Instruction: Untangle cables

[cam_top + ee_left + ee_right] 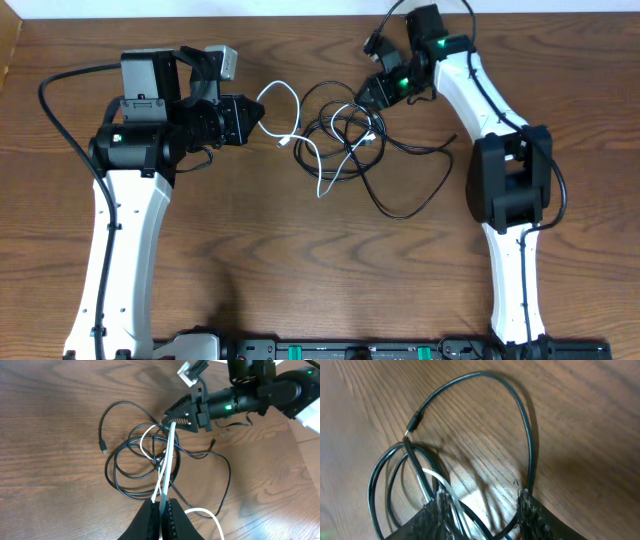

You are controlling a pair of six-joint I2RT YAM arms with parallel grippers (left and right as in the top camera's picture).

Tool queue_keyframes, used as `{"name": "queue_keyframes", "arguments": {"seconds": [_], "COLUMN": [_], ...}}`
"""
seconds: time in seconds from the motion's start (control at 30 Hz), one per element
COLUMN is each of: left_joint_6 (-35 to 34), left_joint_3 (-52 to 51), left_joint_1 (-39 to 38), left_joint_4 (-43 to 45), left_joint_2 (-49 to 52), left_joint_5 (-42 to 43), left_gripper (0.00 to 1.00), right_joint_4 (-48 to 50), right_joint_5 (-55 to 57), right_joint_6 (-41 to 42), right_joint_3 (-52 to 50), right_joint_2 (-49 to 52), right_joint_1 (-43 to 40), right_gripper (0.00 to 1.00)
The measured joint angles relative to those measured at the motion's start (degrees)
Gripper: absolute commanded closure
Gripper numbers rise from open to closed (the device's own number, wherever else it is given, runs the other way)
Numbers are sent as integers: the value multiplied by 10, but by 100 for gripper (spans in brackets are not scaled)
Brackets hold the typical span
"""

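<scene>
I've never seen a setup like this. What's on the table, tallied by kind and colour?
Arms: 2 (left arm, right arm)
White cable: 1
Black cables: at least 1; too knotted to separate
Total: at least 4

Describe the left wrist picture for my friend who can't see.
The left tool pinches a white cable that runs up into a knot of black cables on a wooden table. The right tool reaches into the knot.
</scene>
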Motion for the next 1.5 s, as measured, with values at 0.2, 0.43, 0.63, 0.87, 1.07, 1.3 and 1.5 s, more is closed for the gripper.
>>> {"name": "queue_keyframes", "arguments": {"seconds": [0.2,0.43,0.63,0.87,1.07,1.3,1.5], "left_joint_6": [0,0,0,0,0,0,0], "left_joint_3": [0,0,0,0,0,0,0], "left_joint_1": [0,0,0,0,0,0,0], "left_joint_4": [0,0,-1,-4,-4,-5,-8], "left_joint_2": [0,0,0,0,0,0,0], "left_joint_5": [0,0,0,0,0,0,0], "left_gripper": [92,92,92,92,92,92,92], "right_joint_4": [24,10,-16,-28,-27,-33,-33], "right_joint_5": [-9,-12,-24,-26,-26,-26,-23], "right_joint_6": [-1,3,-13,-22,-23,-28,-30], "right_joint_3": [0,-14,-19,-19,-19,-19,-19], "right_joint_2": [9,9,9,9,9,9,9], "right_joint_1": [0,13,31,31,31,31,31], "right_gripper": [59,62,71,83,86,87,96]}}
